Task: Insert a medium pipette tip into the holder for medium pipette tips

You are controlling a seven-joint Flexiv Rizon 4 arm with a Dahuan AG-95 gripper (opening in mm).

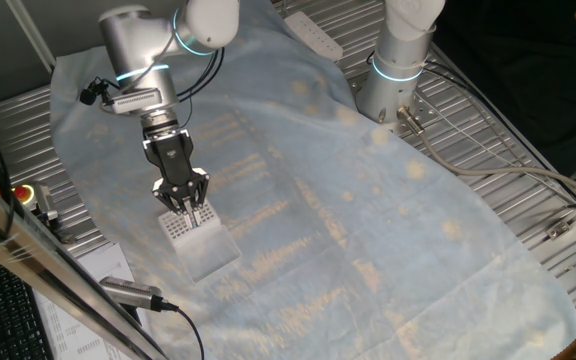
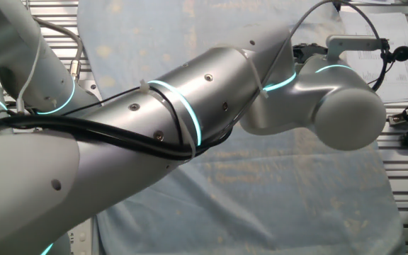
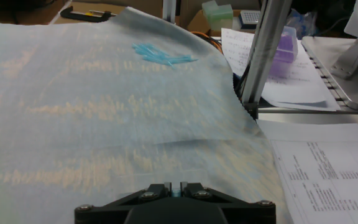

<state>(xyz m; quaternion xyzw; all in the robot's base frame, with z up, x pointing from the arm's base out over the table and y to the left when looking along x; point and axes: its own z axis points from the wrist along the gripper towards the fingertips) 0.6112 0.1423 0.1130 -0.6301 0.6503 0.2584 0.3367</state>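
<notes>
gripper (image 1: 186, 205) is pinching the tip (image 3: 176, 185) at a slant over the holder (image 1: 194, 237), so it won't drop straight into a hole

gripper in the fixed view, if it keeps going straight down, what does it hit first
Most likely the white box with the grid of holes. The tool is tilted over its top, fingertips close above or at the grid. A thin tip seems pinched between the fingers, but it is too small to confirm.

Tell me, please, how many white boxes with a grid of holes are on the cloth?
1. The white box sits on the cloth right under the claw, which pinches a blue tip. The arm blocks the other fixed view, so more may be hidden.
</notes>
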